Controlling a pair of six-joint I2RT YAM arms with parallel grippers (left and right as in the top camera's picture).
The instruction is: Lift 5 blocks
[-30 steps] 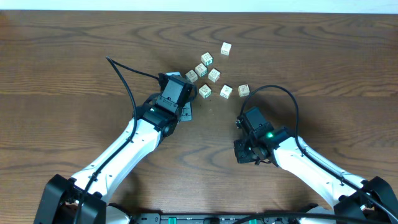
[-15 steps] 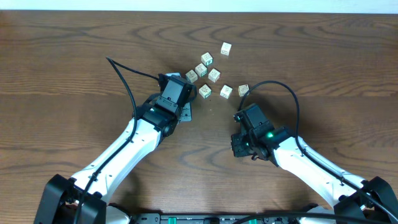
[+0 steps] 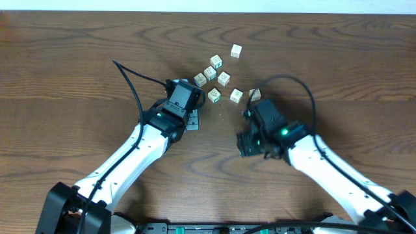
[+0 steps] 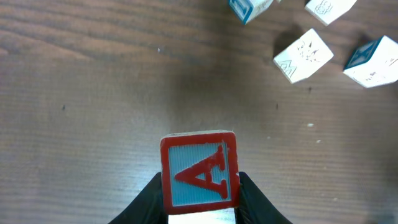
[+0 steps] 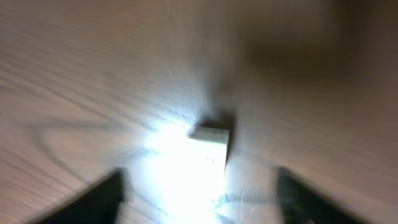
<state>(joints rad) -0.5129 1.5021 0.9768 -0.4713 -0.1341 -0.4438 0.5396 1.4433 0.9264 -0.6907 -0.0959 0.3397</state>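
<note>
Nearest, on the right: right gripper (image 5: 202,194) closer to the blocks than a second ago, shifted up the counter (image 3: 78,58), away from the robot's side. Fingers (image 5: 107,194) spread wide, empty, touching nothing. Wrist view badly blurred and washed by glare. Even so, one pale block (image 5: 210,140) visible straight ahead, centred between the two fingers but beyond them, standing on the wood, apart from both. Print on it unreadable.

Slightly further out, on the left: left gripper (image 4: 200,198) in the same spot across all three overhead views. Clamped on an alphabet block (image 4: 200,169) with a red border, pale blue ribbed face and red letter A, one black finger pressed against each side. Lifted clear of the wood.

Beyond that, up and to the right in the left wrist view: a white block (image 4: 303,55) with dark print, then a blue-edged block (image 4: 373,53) just beside it, not touching, both on the counter. Two more cut off by the top edge.

Farthest, seen from overhead: loose blocks (image 3: 223,78) scattered past both grippers, same layout as before, with a single outlier (image 3: 236,51) furthest from the robot.
</note>
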